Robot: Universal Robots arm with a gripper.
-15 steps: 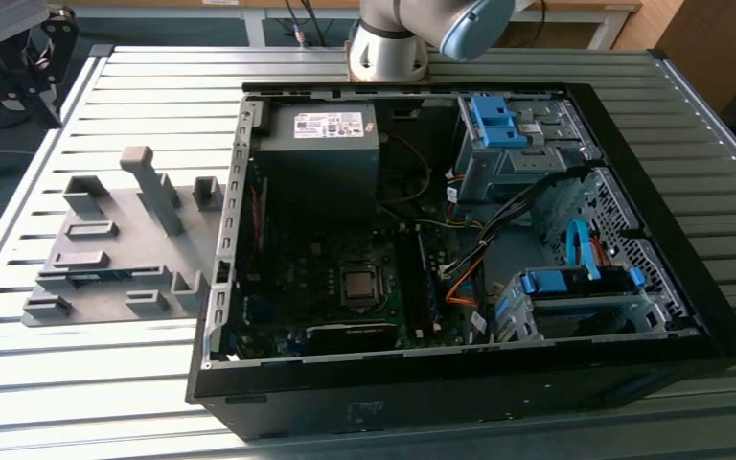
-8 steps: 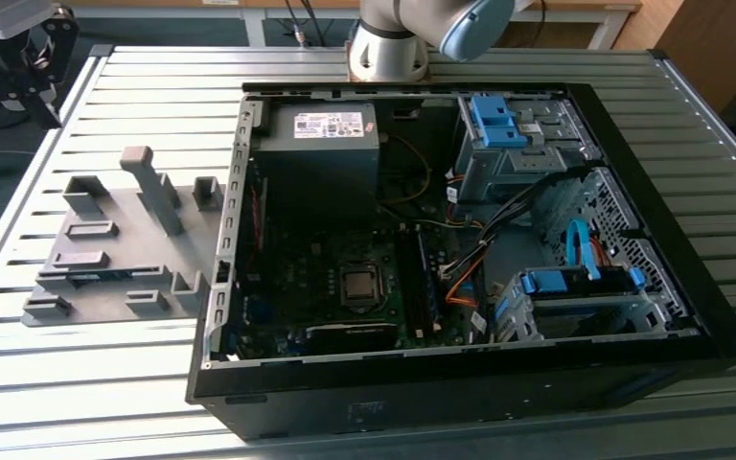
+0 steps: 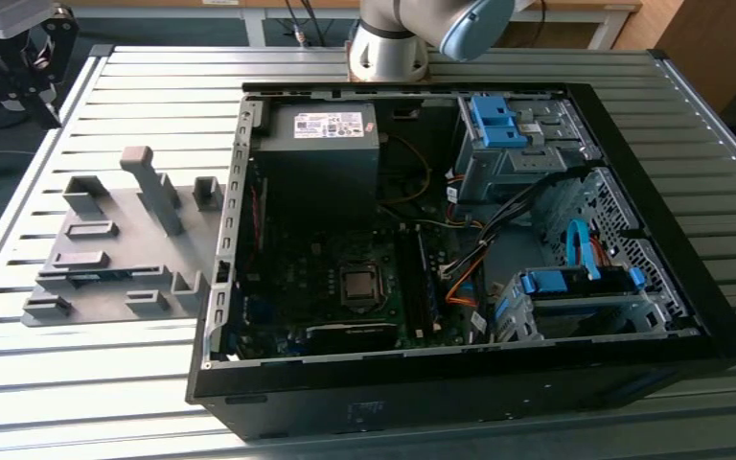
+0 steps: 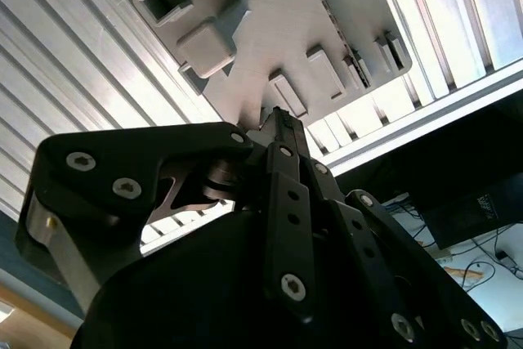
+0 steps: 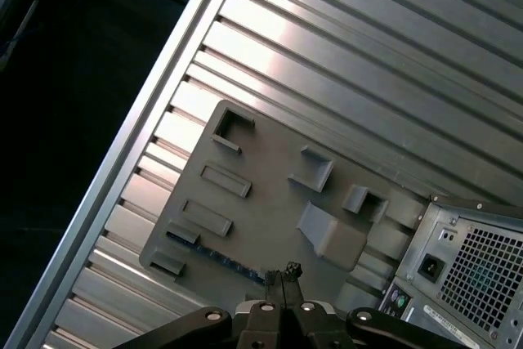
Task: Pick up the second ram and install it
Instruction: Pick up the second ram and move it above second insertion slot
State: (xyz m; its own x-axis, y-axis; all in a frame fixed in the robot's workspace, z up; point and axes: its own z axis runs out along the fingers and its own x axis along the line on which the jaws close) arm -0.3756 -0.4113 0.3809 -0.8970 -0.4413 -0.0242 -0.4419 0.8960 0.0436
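Note:
The second ram (image 5: 214,252) is a thin blue-green stick standing on edge in a slot along one side of the grey fixture plate (image 5: 270,202). In the exterior view the ram (image 3: 84,275) lies near the plate's front, on the exterior view's left of the open computer case (image 3: 471,240). My gripper (image 5: 282,271) hangs well above the plate, shut, with nothing between its fingers. In the first wrist view its tips line up close to one end of the stick. The second wrist view shows the shut gripper (image 4: 278,118) over the plate (image 4: 270,30).
Grey blocks and a tall post (image 3: 150,187) rise from the fixture plate. The case holds a power supply (image 3: 323,129), a CPU socket (image 3: 359,285), loose cables and blue drive cages (image 3: 579,287). Everything rests on a slatted metal table (image 3: 112,383).

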